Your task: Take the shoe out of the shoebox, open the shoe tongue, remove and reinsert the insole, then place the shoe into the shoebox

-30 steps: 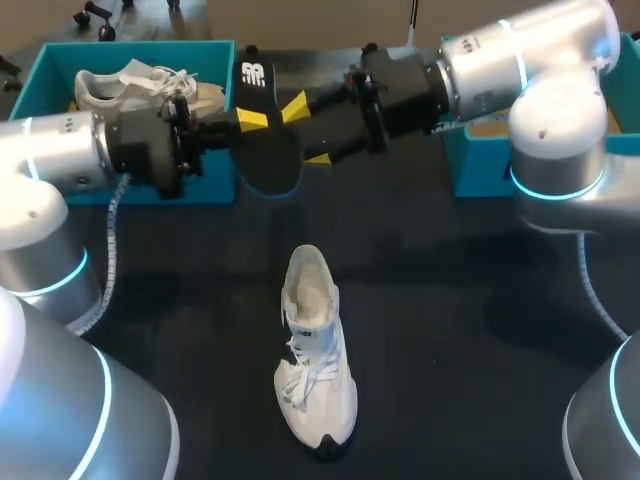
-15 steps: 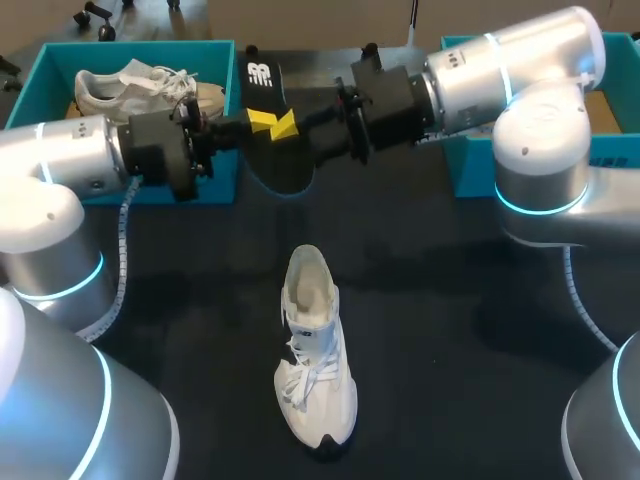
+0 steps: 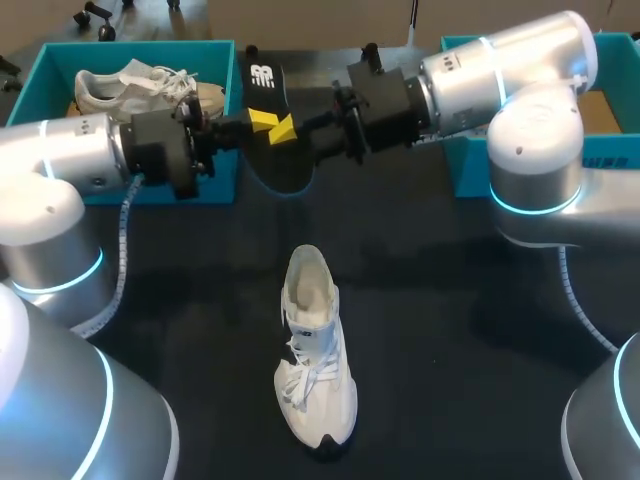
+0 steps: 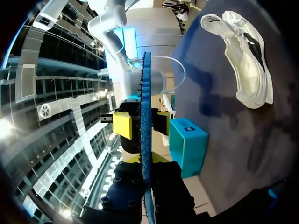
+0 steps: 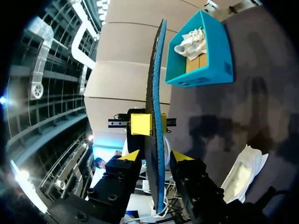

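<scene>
One insole (image 3: pixel 279 165) aloft beyond heel of shoe (image 3: pixel 315 350) | left gripper (image 4: pixel 147 161) extended level, clamped on it | right gripper (image 5: pixel 156 156) opposite, level, astride it; grip indeterminate, edge-on view | shoe standing on table (image 3: pixel 480 330).

My right arm (image 3: pixel 520 60) hides most of the right shoebox (image 3: pixel 465 165).

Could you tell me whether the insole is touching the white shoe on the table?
Apart. The head view shows the insole held up toward the far side, with bare table between it and the white shoe.
</scene>
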### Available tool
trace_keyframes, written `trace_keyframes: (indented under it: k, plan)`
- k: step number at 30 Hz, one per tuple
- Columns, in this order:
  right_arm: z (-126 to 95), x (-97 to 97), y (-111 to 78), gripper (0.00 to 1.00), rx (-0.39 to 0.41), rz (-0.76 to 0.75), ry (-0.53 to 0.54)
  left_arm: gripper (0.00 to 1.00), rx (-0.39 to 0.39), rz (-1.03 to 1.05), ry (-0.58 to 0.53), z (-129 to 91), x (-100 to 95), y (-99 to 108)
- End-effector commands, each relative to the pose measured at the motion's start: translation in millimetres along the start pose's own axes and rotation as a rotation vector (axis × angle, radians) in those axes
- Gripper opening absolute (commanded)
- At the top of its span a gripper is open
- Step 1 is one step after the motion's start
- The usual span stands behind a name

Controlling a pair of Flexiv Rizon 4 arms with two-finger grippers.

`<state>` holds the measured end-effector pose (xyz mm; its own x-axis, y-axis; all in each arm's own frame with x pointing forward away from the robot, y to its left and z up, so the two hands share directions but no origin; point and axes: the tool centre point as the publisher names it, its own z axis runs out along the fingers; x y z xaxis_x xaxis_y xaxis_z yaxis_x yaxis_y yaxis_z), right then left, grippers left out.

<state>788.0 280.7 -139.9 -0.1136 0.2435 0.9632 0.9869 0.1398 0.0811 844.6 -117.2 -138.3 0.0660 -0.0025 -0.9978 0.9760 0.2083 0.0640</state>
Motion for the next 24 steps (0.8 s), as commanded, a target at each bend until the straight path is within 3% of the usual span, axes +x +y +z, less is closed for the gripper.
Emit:
trace_keyframes:
  k: [1, 9, 13, 16, 21, 23, 24]
  plan:
    - [1.2, -2.8, 2.2, 0.38, 0.001, 0.001, 0.005, 0.0, 0.009, 0.004, -0.003, -2.8, 0.6, 1.7]
    - [1.2, -4.1, 2.8, 0.33, -0.001, 0.004, 0.007, 0.0, 0.016, 0.011, -0.003, -4.4, 0.8, 1.3]
    - [2.4, -4.9, 2.5, 0.2, -0.001, 0.004, 0.01, 0.0, 0.02, 0.015, 0.0, -4.5, 1.8, 0.9]
    - [3.2, -5.3, 3.6, 0.0, -0.001, 0.003, 0.014, 0.0, 0.026, 0.015, 0.004, -4.2, 3.3, 0.8]
    - [2.8, -6.1, 5.7, 0.0, -0.005, 0.003, 0.021, 0.0, 0.04, 0.005, 0.018, -4.0, 4.3, 0.6]
    - [1.6, -7.5, 5.4, 0.0, -0.015, -0.013, 0.031, 0.52, 0.045, -0.005, 0.019, -7.0, 4.0, -0.4]
    - [0.7, -8.1, 5.1, 0.0, -0.018, -0.029, 0.036, 1.0, 0.054, -0.019, 0.023, -9.3, 4.0, -1.3]
